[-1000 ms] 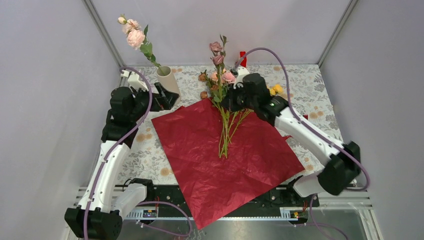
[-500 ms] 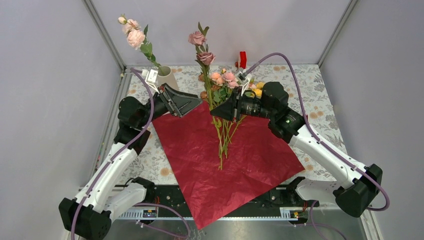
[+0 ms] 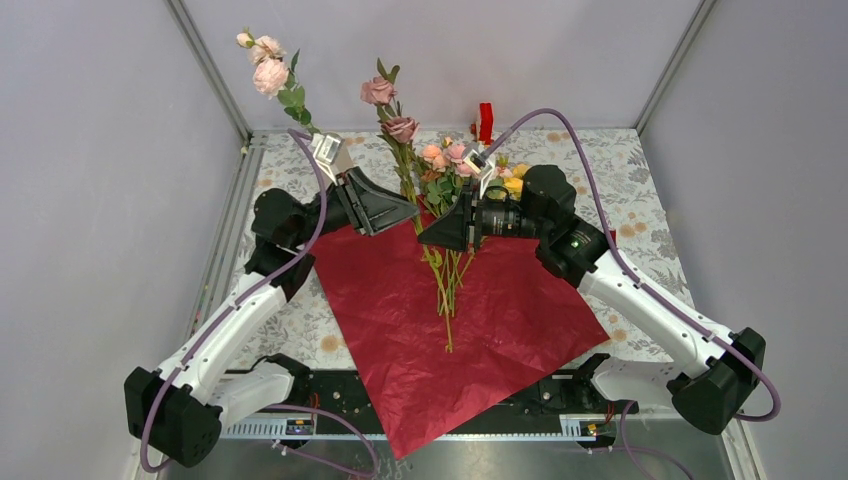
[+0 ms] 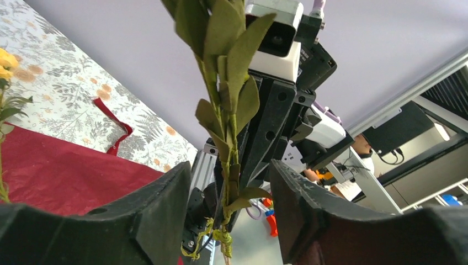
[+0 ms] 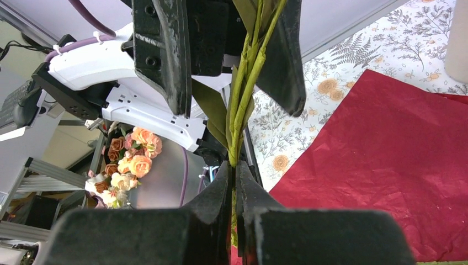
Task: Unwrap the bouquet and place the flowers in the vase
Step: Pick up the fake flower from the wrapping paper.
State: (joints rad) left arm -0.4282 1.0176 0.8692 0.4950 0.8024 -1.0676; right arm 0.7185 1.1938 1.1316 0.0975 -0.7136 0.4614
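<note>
- The left arm has swung away from the back-left corner to the middle, and the right arm has hoisted one rose stem higher!
- Nearest us, the dark red wrapping paper (image 3: pixel 450 320) lies spread flat on the tabletop (image 3: pixel 640 200) with nothing bundled in it, so the unwrapping looks done.
- Above it the rose stem hangs in the air, its end dangling free over the paper.
- The right claw (image 3: pixel 432 232) is pinched tight on the green stem.
- The left claw (image 3: pixel 408 212) has its fingers apart, straddling one leafy stem (image 4: pixel 223 127). There are gaps on both sides, so no grip yet.
- This reads as a handover, with the left set to take a single stem.
- Far back-left, a pink bloom (image 3: pixel 268 72) already stands in the vase (image 5: pixel 459 44), whose body is hidden behind the left arm from above.
</note>
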